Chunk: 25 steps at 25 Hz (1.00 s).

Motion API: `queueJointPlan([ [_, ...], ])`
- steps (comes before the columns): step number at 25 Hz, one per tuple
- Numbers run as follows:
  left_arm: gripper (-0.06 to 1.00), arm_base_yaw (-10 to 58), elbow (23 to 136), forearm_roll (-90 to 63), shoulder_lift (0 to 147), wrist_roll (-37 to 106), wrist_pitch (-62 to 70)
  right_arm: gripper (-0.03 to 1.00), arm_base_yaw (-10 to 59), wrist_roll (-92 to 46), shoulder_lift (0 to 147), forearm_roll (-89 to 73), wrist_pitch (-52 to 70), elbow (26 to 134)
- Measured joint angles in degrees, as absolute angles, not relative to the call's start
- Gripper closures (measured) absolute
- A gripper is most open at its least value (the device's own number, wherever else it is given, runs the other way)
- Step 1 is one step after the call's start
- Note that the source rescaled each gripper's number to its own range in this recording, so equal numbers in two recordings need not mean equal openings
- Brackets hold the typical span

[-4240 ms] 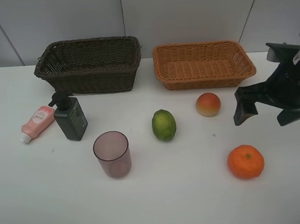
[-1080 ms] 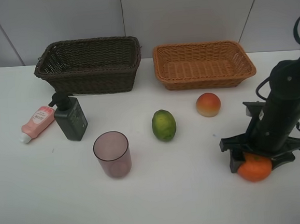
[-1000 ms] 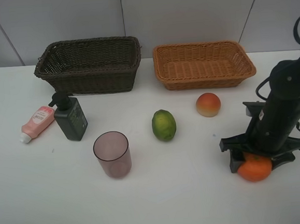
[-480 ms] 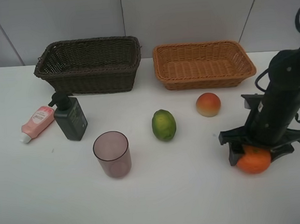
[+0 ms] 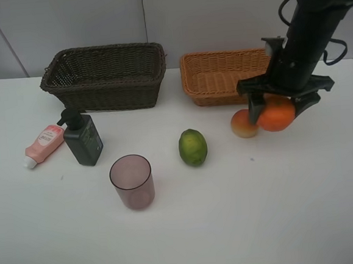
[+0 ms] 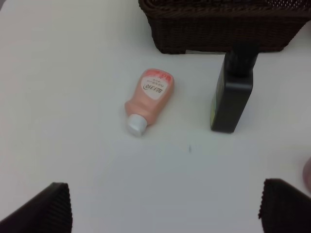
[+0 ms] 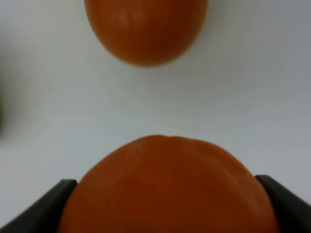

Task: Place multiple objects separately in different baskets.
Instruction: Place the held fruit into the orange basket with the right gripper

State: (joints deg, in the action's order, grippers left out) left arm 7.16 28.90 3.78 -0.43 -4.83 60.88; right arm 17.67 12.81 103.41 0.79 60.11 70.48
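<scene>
My right gripper (image 5: pixel 277 108) is shut on the orange (image 5: pixel 275 117) and holds it in the air in front of the light orange-tan basket (image 5: pixel 219 96), right beside the peach-like fruit (image 5: pixel 241 125). In the right wrist view the orange (image 7: pixel 165 189) fills the gap between the fingers and the blurred peach (image 7: pixel 146 29) lies beyond it. The lime (image 5: pixel 193 147), pinkish cup (image 5: pixel 132 181), pump bottle (image 5: pixel 83 138) and pink tube (image 5: pixel 43 144) rest on the table. My left gripper (image 6: pixel 163 213) is open, back from the tube (image 6: pixel 148 98) and bottle (image 6: pixel 234 94).
The dark brown basket (image 5: pixel 106 94) stands at the back left, behind the bottle; its wall also shows in the left wrist view (image 6: pixel 223 29). The white table (image 5: pixel 233 225) ends at a grey wall behind both baskets. The left arm is outside the exterior view.
My right gripper came down on the orange at the front right, closed on it, and has lifted it up and back toward the light basket. Nothing else has moved.
</scene>
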Motion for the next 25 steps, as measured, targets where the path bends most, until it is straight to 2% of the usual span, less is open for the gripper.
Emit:
queueJointPlan([
  [8, -0.05, 7.16, 28.9, 3.78, -0.43, -4.83, 60.88, 0.6, 16.06, 11.28, 116.11, 2.92, 63.91, 93.51],
  [12, -0.05, 7.16, 28.9, 3.78, -0.43, -4.83, 60.88, 0.6, 14.37, 11.26, 120.83, 3.67, 64.41, 100.51],
  [16, -0.05, 7.16, 28.9, 3.78, -0.43, -4.83, 60.88, 0.6, 13.34, 11.26, 124.86, 4.07, 62.78, 105.04],
  [25, -0.05, 7.16, 28.9, 3.78, -0.43, -4.83, 60.88, 0.6, 12.17, 11.16, 129.41, 4.99, 51.2, 105.74],
])
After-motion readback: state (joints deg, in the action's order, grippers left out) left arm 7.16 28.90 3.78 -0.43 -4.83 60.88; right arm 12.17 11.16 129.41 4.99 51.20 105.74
